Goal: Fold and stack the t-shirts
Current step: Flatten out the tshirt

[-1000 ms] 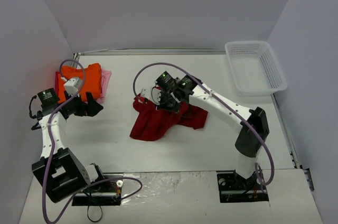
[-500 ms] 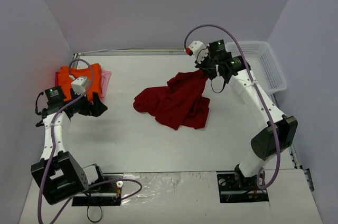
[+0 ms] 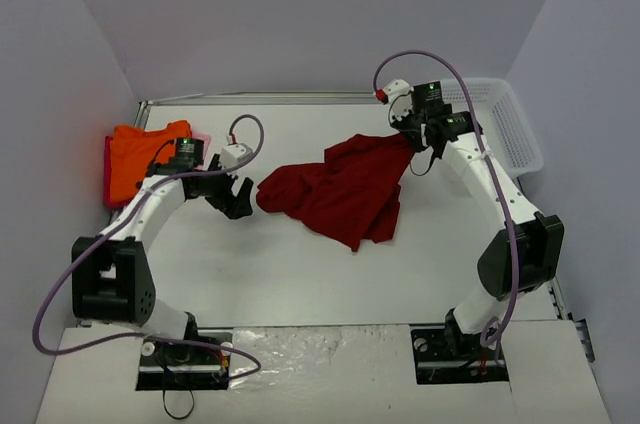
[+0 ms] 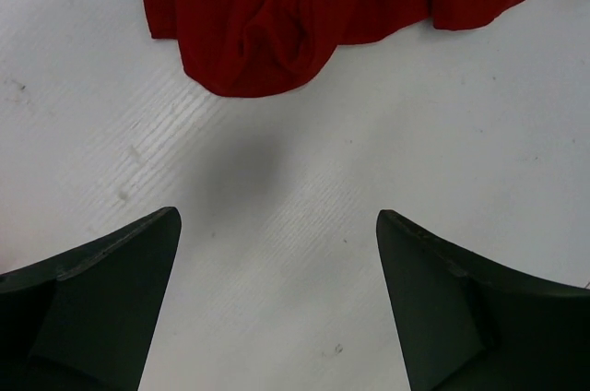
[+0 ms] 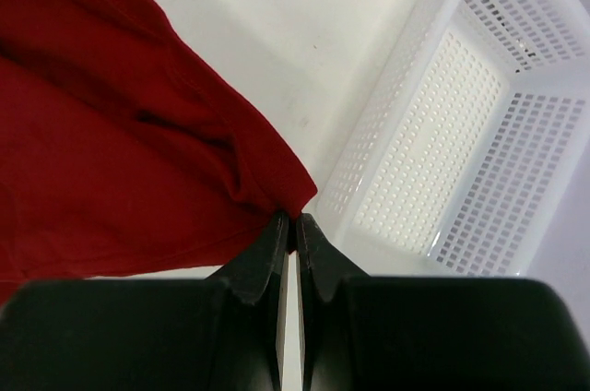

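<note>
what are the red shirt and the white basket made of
The red shirt: soft matte cloth, perhaps cotton knit; it drapes in loose folds. The basket: stiff white plastic by its look, slightly glossy, moulded with a grid of holes.

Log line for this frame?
right gripper: shut on red shirt corner, by basket | left gripper: open, over table near shirt's left edge | orange shirt: far left

Bright, even, diffuse light from overhead; the white table (image 3: 300, 264) shows no hard glare. Shadows are soft: a thin one hugs the near edge of the dark red t-shirt (image 3: 340, 189), and in the left wrist view a faint grey blotch lies on the table just beside its rounded fold. Its deep creases go dark and lose detail. Right of it, the mesh basket (image 5: 461, 133) looks slightly washed out
</note>
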